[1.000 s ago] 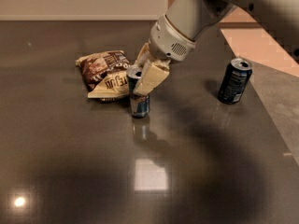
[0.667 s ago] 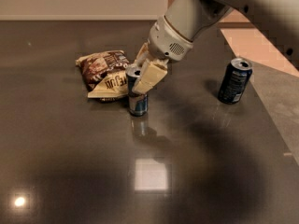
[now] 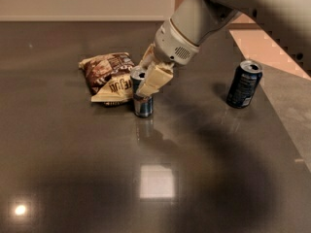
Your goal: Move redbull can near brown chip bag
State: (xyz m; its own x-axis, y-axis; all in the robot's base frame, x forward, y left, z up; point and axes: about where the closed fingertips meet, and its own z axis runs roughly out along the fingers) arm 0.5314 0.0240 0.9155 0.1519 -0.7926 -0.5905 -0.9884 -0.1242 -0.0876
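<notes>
The redbull can (image 3: 143,106), slim with a silver top and blue-and-silver body, stands upright on the dark table, touching or almost touching the right edge of the brown chip bag (image 3: 108,73). The bag is crinkled, dark brown with cream ends, and lies flat. My gripper (image 3: 144,83) comes down from the upper right and is opening around the can's upper part. One cream finger (image 3: 154,79) covers the can's front right side, and the other sits behind the can.
A wider dark navy blue can (image 3: 244,84) stands upright at the right, near the table's right edge (image 3: 286,130). My arm (image 3: 194,23) reaches in from the top right above the table. A ceiling light reflects off the tabletop at the front.
My gripper has opened. The gripper and the redbull can stay in the same place beside the chip bag.
</notes>
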